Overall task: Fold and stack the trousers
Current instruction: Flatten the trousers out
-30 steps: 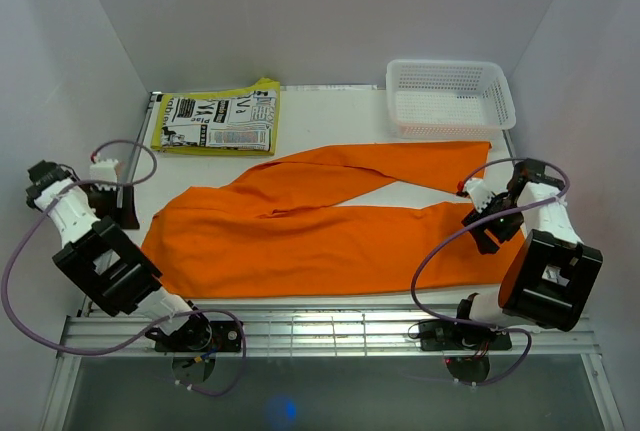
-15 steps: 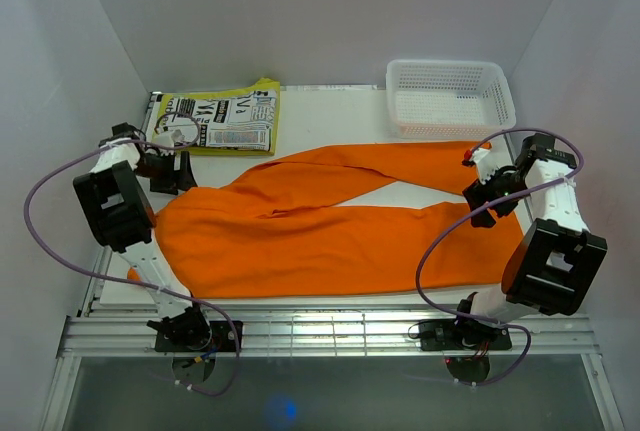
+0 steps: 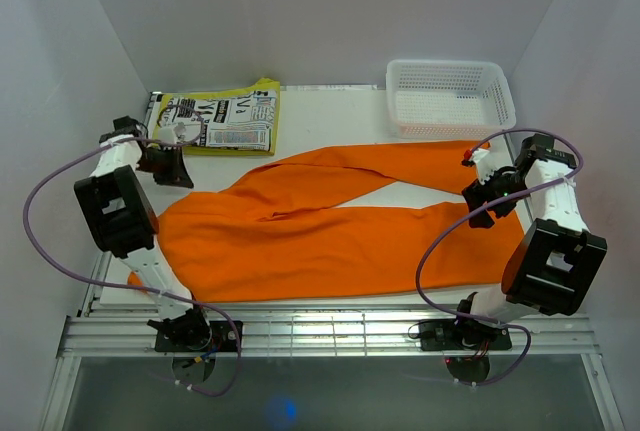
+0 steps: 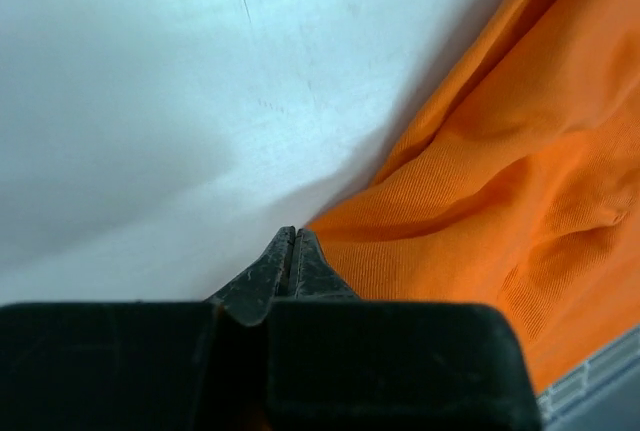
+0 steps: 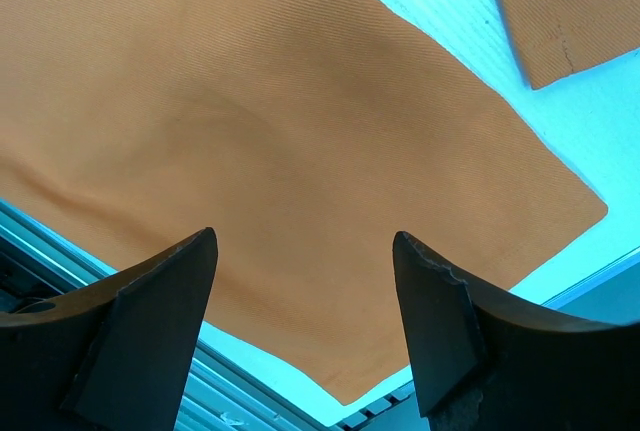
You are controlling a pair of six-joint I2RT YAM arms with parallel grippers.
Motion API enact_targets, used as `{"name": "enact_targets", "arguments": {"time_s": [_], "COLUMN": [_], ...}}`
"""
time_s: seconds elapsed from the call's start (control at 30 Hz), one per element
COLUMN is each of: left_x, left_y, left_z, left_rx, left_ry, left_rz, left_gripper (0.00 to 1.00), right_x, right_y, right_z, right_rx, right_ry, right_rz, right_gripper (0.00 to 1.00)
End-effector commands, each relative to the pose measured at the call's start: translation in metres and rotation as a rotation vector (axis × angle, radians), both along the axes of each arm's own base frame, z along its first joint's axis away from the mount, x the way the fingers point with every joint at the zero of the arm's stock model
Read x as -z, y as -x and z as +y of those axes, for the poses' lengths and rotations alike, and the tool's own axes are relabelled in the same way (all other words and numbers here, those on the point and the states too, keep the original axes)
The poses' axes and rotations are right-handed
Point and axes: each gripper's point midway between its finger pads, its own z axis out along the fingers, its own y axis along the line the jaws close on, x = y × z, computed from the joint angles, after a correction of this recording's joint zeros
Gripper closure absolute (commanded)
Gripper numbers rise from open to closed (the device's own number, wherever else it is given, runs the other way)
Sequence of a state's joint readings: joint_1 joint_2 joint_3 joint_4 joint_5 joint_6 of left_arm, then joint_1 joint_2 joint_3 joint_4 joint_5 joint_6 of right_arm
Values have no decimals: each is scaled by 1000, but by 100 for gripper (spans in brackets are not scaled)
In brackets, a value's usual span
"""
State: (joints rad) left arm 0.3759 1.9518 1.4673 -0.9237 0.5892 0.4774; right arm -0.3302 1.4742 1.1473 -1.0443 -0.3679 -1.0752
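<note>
Since left gripper (image 4: 290, 243) is clenched empty beside the trousers (image 3: 330, 236), right gripper (image 5: 303, 246) spread above them, risk: missed hem, lopsided fold.

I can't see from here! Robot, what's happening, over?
Left gripper shut, beside orange fabric trousers. Right gripper open above one leg. Trousers spread out, unfolded. Nothing on them.
</note>
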Motion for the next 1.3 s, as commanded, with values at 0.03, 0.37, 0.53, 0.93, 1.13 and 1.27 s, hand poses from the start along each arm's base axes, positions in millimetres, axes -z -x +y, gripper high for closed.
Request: {"name": "enact_targets", "arguments": {"time_s": [0.03, 0.37, 0.53, 0.93, 1.13, 1.27], "left_x": [-127, -108, -51, -79, -49, -8], "left_y": [-39, 2, 13, 44, 119, 166], "left_z": [-8, -67, -58, -93, -141, -160], "left_rx": [75, 234, 231, 375, 627, 819], "left_ry": [-69, -105, -228, -191, -222, -274], "left_rz": [-399, -358, -222, -312, -358, -343], "left_gripper": [100, 7, 2, 100, 100, 100], "right_x": [-16, -25, -26, -40, -83, -111], "right_y": [-1, -2, -4, -8, -38, -64], "right_z": [8, 18, 25, 63, 119, 181], "right_rx": [-7, -19, -30, -87, -172, -269], "right_ry": [-25, -57, -64, -141, -255, -331], "right_rz": [-48, -62, -58, -76, -167, -238], "right_gripper": [24, 24, 23, 26, 32, 35]}}
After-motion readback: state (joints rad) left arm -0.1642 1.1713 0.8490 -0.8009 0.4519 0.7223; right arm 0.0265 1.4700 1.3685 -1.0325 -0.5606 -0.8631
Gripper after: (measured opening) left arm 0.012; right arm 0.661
